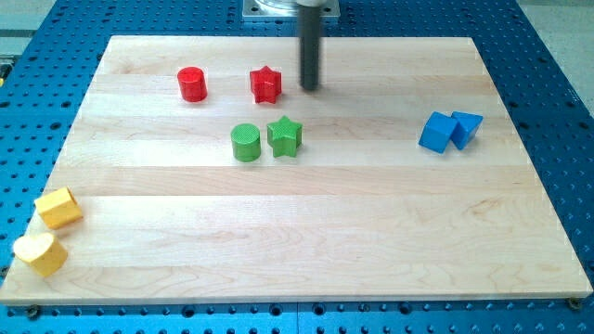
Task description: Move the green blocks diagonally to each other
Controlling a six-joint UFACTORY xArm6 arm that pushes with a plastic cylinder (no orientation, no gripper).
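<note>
Camera view, one frame. We see a wooden board (306, 232) on a blue perforated table (557, 111). Our rod comes down from the view's top; my tip (310, 88) rests on the board just beside the red star (265, 84), at its 3 o'clock, with a slight gap. There is no claw on this rig, only the rod, so we cannot tell any released or clenched state.

Green cylinder (246, 143) and green star (285, 136) sit side by side near the board's middle, close together, nearly level, the star at the cylinder's 3 o'clock and a touch higher in the view. They do not touch. The tip stands at the star's 1 o'clock, apart from it.

Red cylinder (192, 83) lies at the red star's 9 o'clock, apart. Blue cube (436, 132) and blue wedge (466, 128) touch at the view's right. Two yellow blocks (58, 208) (40, 252), shapes unclear, sit at the bottom left corner.
</note>
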